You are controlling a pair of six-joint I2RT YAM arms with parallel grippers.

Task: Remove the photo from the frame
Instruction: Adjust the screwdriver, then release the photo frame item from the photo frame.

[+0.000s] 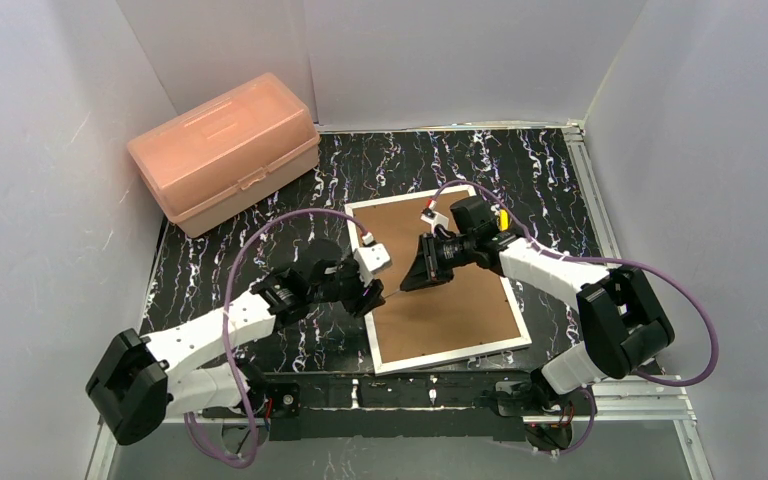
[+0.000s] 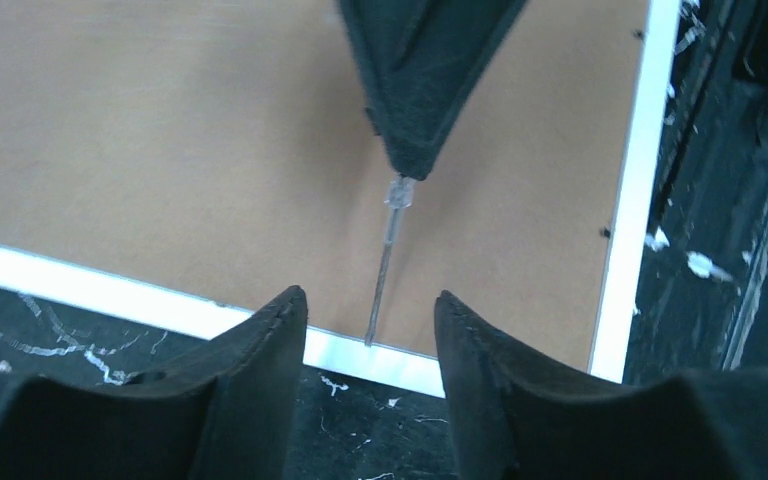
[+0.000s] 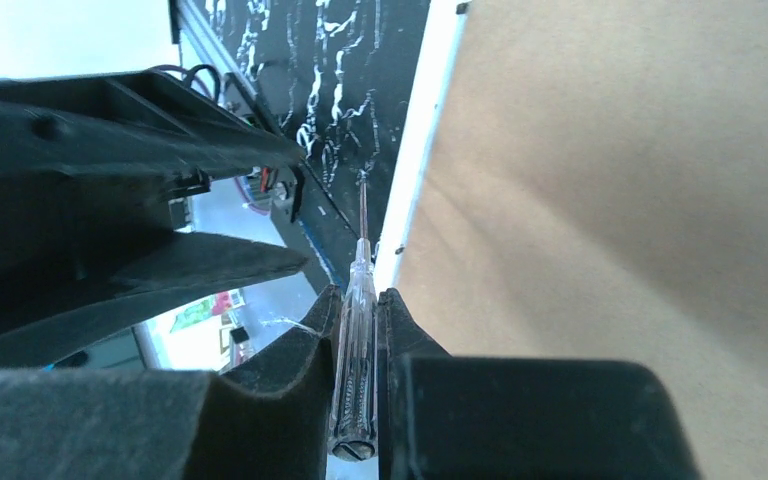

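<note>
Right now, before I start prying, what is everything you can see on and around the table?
frame: one, white border, brown back facing up, flat at the table's centre
box: one, pink plastic, lid shut, far left corner
screwdriver: one, clear handle, tip in the air above the frame, between the left gripper's fingers
table: one, black marbled
cables: two, purple, one looping off each arm
left gripper: one, black, open, fingers either side of the screwdriver tip
right gripper: one, black, shut on the screwdriver
</note>
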